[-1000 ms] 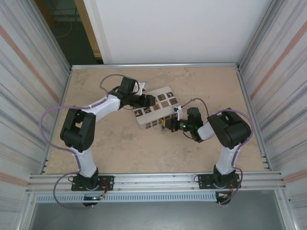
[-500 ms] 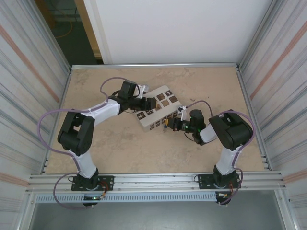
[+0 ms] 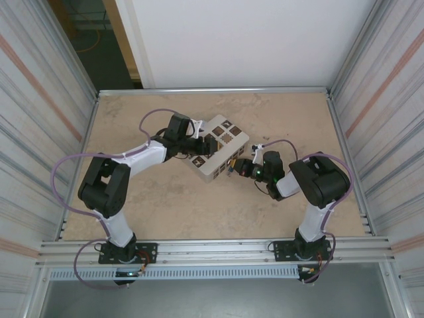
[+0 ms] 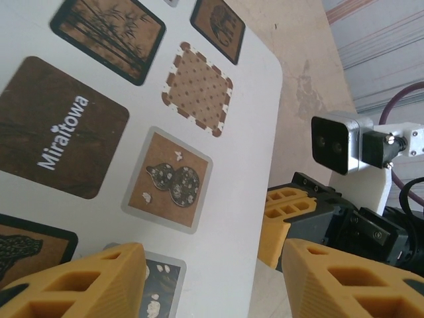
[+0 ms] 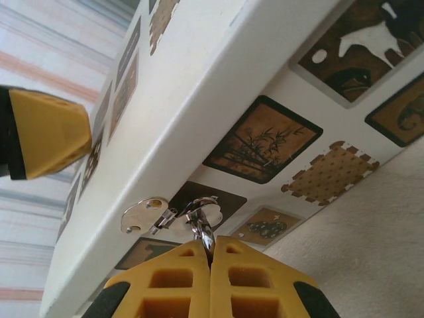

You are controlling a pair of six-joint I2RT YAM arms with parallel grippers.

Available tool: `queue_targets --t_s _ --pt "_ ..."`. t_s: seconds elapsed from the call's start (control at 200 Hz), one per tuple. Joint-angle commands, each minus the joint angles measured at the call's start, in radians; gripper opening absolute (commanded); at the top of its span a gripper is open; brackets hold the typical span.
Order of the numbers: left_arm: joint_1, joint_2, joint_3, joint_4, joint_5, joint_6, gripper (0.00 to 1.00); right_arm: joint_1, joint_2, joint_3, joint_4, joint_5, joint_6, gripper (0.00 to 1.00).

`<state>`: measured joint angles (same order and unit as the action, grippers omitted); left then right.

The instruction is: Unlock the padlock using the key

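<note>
white "Miraitowa" lettering on a brown tile, white box top

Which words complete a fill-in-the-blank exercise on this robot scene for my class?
1. The right hand is ___ on a small silvery metal piece.
2. The jaws of the left hand are ___, not shut.
3. The box has a ___ body.
4. Its square tiles are ___.

Missing words: shut; open; white; brown.
</note>
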<state>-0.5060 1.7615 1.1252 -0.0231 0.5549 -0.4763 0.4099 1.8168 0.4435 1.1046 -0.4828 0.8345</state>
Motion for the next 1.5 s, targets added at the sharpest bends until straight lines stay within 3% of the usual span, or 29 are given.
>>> queue_targets --t_s 0.0,0.666,1.137,1.493 --pt "-0.026 0.022 -0.058 -0.150 0.004 -0.037 0.57 -0.014 -0.024 0.058 0.029 0.081 0.058 0.00" --pt "-0.029 -0.005 -0.051 -0.146 0.010 -0.044 0.59 -0.066 -0.060 0.119 -0.104 0.199 0.044 0.00" --pt "-0.028 -0.074 0.012 -0.170 0.014 -0.042 0.62 -0.161 -0.337 0.068 -0.424 0.224 -0.151 0.00" --pt "-0.012 -0.188 0.008 -0.165 0.010 -0.021 0.70 -0.163 -0.582 0.108 -0.770 0.247 -0.353 0.00"
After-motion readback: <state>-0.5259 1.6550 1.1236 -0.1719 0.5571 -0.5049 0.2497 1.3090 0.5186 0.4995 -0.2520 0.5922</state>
